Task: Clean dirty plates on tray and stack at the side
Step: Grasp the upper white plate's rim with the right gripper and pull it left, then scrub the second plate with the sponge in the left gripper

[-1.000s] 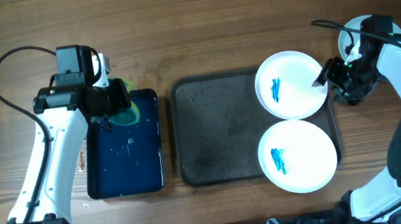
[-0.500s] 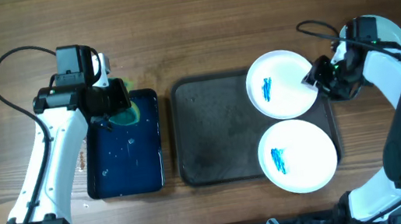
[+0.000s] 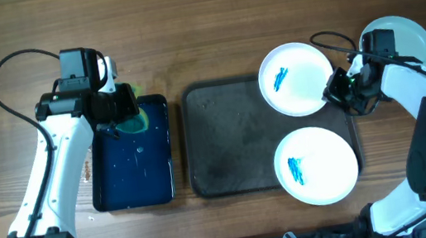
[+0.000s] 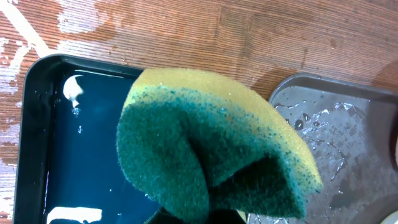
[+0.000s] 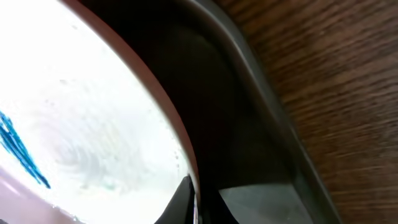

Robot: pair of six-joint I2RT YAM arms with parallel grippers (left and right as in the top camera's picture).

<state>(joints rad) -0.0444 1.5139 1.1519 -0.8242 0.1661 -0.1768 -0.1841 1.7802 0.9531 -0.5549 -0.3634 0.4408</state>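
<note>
Two white plates lie at the right end of the dark tray (image 3: 225, 142). The upper plate (image 3: 295, 78) carries a blue smear and overhangs the tray's far edge. My right gripper (image 3: 340, 89) is shut on its right rim. In the right wrist view this plate (image 5: 81, 124) fills the left, with my right gripper (image 5: 198, 205) pinching its rim above the tray (image 5: 261, 93). The lower plate (image 3: 316, 165), also smeared blue, lies free. A third plate (image 3: 401, 32) sits on the table at far right. My left gripper (image 3: 117, 109) is shut on a yellow-green sponge (image 4: 211, 143) over the blue basin (image 3: 133, 172).
The blue basin (image 4: 37, 124) holds water and stands left of the tray (image 4: 348, 143), whose floor is wet. A black cable (image 3: 8, 89) loops behind the left arm. Wooden table surrounds everything.
My right gripper has shut on the upper plate's right rim. That plate shifted left and toward the far edge, turning a little. The far-right plate shows more. The left arm has not moved.
</note>
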